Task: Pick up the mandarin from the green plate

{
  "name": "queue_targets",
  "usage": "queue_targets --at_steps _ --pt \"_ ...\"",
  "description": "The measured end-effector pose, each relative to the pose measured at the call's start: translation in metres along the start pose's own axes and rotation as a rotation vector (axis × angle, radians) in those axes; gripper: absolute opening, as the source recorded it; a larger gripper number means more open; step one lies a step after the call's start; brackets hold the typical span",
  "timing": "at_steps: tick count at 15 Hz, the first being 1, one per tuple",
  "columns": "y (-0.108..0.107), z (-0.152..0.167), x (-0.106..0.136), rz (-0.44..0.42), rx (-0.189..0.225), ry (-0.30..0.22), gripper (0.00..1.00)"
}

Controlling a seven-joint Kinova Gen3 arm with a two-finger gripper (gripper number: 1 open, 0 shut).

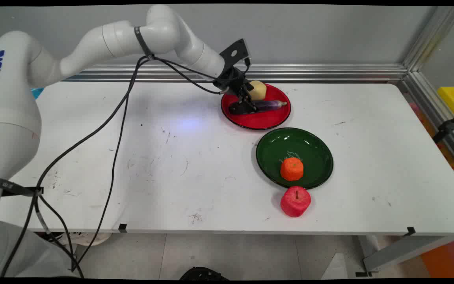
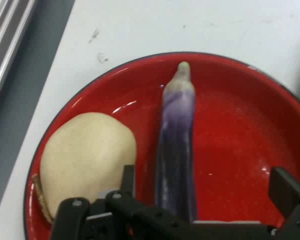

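My gripper (image 1: 246, 103) is low over the left part of a red plate (image 1: 264, 121) at the table's back. It is open, and its fingers (image 2: 287, 187) stand on either side of a purple eggplant (image 1: 271, 105) that lies across the plate. In the hand view the eggplant (image 2: 176, 140) runs up between the jaws, closer to the left one, with its pale stem end pointing away. A beige pear (image 1: 258, 90) rests on the same plate, just left of the left finger in the hand view (image 2: 87, 155). Bare red plate (image 2: 240, 115) shows to the right.
In front of the red plate, a green plate (image 1: 311, 148) holds an orange, carrot-like piece (image 1: 291, 169). A red apple (image 1: 295, 201) lies on the table by the green plate's near rim. An aluminium rail (image 1: 309, 72) runs along the back wall.
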Motion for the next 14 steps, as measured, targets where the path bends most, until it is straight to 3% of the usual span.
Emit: queue_targets --at_steps 9,14 --pt "0.036 -0.049 0.019 -0.004 -0.061 -0.062 1.00" --pt "0.063 -0.062 0.040 0.025 -0.071 -0.078 1.00"
